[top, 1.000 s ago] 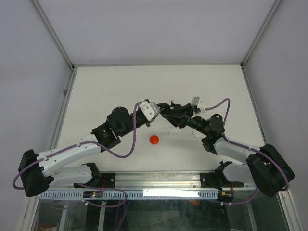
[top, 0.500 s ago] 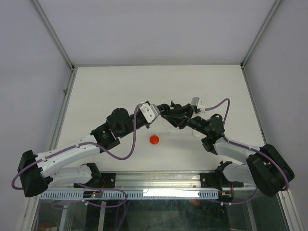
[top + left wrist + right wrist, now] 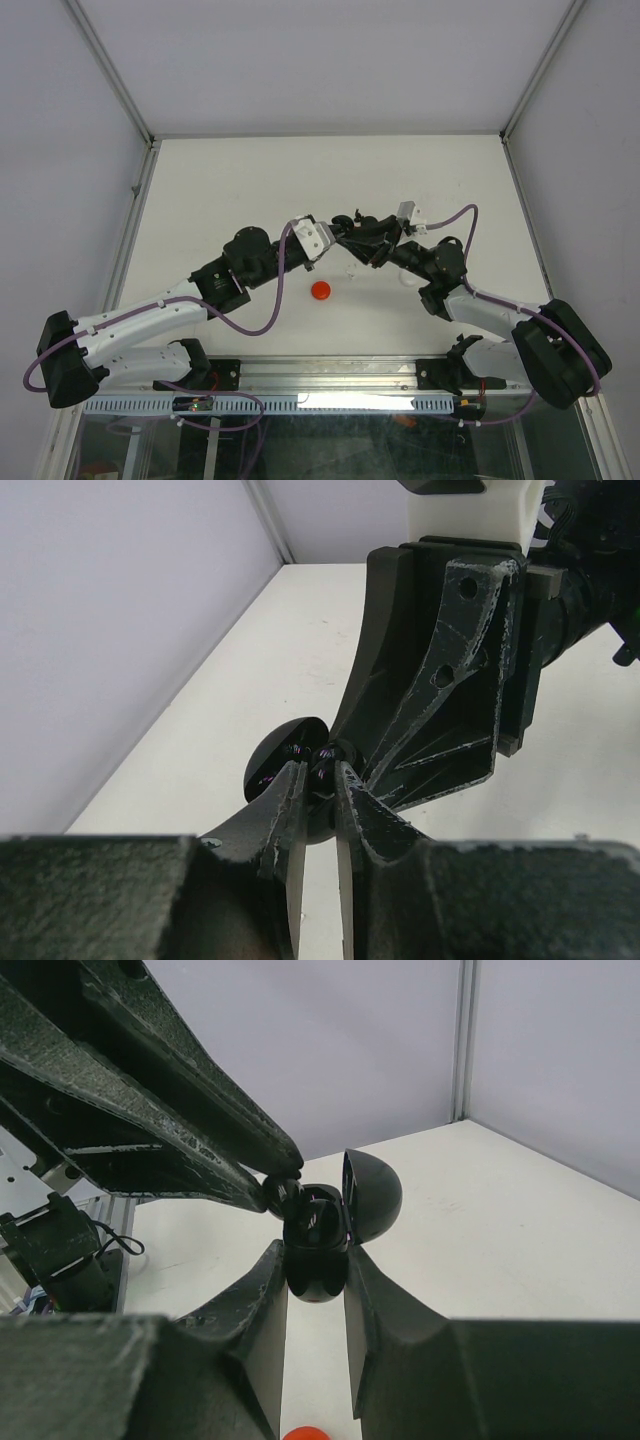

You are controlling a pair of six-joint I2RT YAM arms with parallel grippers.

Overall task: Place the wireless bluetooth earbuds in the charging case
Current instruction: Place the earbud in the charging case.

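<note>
A black earbud [image 3: 283,1193] is pinched at the very tips of the left jaws and touches the rim of the open black charging case [image 3: 318,1250] on the left arm's side. It is too small and dark to tell which way its stem runs. The case's lid [image 3: 372,1195] is swung back on the far side from the earbud, and the inside is too shadowed to read. The right jaws clench the case body from both sides, in the air above the middle of the worktop [image 3: 230,180]. A red puck [image 3: 321,290] lies on the worktop, nearer.
</note>
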